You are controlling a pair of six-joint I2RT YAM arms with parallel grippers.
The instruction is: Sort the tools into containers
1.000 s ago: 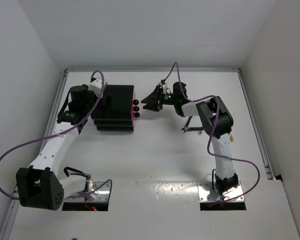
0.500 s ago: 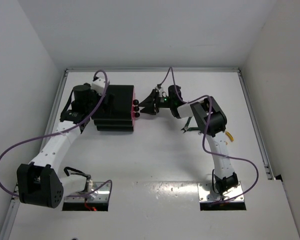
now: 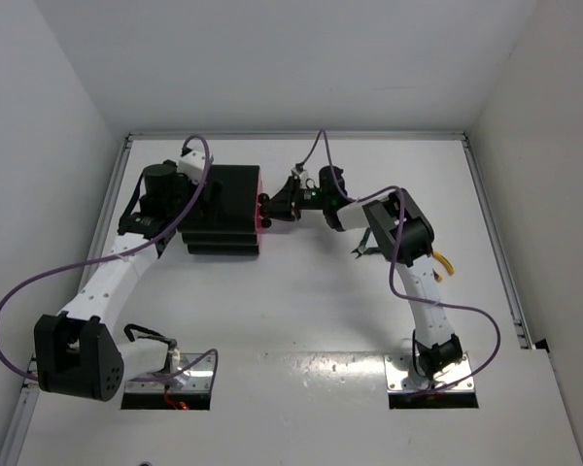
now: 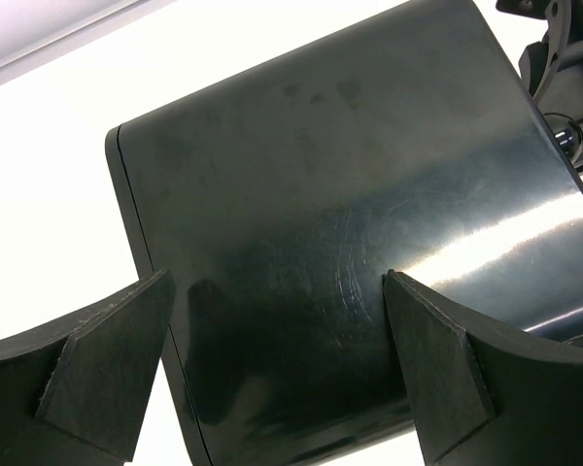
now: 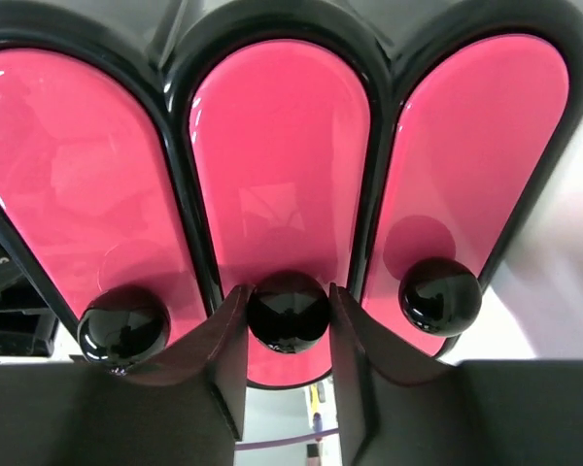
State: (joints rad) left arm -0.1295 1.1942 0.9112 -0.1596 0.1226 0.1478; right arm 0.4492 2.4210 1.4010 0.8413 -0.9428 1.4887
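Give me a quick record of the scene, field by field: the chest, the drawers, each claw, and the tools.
Chest: black drawer chest, far left part of the table
Drawers: three pink fronts, all shut
Right claw: closed on the middle knob
Left claw: open, over the chest's black top
Tools: green-handled pliers and a yellow handle, on the table by the right arm

Bright light blows the table white and streaks glare across the glossy black chest.
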